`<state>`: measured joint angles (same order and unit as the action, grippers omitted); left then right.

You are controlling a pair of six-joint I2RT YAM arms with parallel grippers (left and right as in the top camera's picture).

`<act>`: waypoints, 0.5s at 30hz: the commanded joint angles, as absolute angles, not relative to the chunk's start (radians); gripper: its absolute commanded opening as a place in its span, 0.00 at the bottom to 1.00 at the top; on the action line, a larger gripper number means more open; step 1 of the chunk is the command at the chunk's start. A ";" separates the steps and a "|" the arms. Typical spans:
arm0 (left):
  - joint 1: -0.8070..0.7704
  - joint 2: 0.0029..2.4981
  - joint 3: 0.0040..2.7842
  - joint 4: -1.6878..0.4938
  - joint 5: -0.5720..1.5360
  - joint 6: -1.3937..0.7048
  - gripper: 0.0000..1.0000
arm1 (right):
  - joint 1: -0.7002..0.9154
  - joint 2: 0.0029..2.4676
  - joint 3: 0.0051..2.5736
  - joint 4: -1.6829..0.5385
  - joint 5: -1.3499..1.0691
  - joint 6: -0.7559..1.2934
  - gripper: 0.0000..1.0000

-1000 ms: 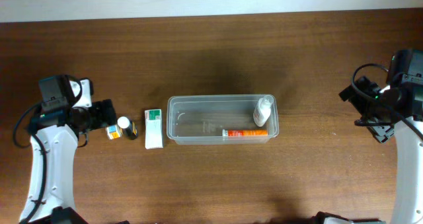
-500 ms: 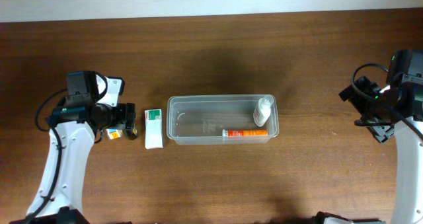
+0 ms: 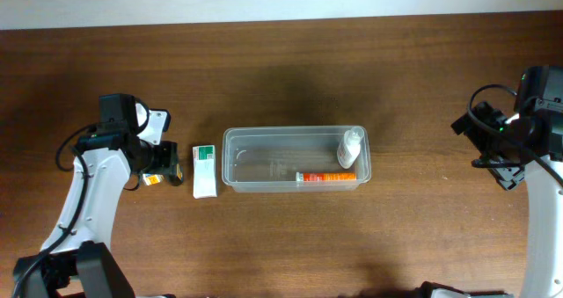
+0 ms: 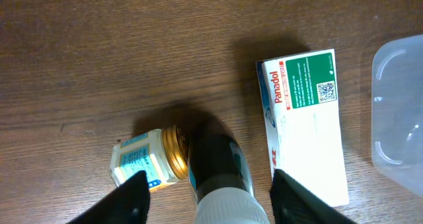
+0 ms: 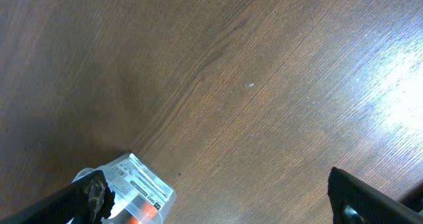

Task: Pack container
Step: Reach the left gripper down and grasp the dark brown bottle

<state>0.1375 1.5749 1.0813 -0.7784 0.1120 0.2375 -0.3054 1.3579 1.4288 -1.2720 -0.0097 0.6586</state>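
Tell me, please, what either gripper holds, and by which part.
Nothing: the open left gripper straddles the dark bottle without touching it; the right gripper is open, empty.

A clear plastic rectangular container [image 3: 264, 133] sits at the centre of the overhead frame on the brown wooden table [image 3: 281, 61]. Inside it, a small white plastic bottle [image 3: 349, 147] is at the right end, with an orange-and-white tube [image 3: 325, 177] along the lower wall just below it. Just left of the container lies a white-and-green cardboard box [image 3: 204, 170]. Left of that is a dark bottle with a white cap [image 4: 218, 164], and just beside it, further left, a small gold-lidded jar [image 4: 145, 161] on its side.
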 commanded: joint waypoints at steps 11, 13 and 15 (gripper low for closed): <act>0.136 1.531 1.249 -0.902 0.116 0.179 0.35 | -0.309 1.344 1.436 -1.272 -0.012 0.670 0.98; 0.126 1.514 1.299 -0.941 0.116 0.173 0.34 | -0.309 1.344 1.436 -1.272 -0.012 0.670 0.98; 0.109 1.498 1.349 -0.978 0.107 0.173 0.34 | -0.309 1.344 1.436 -1.272 -0.012 0.670 0.98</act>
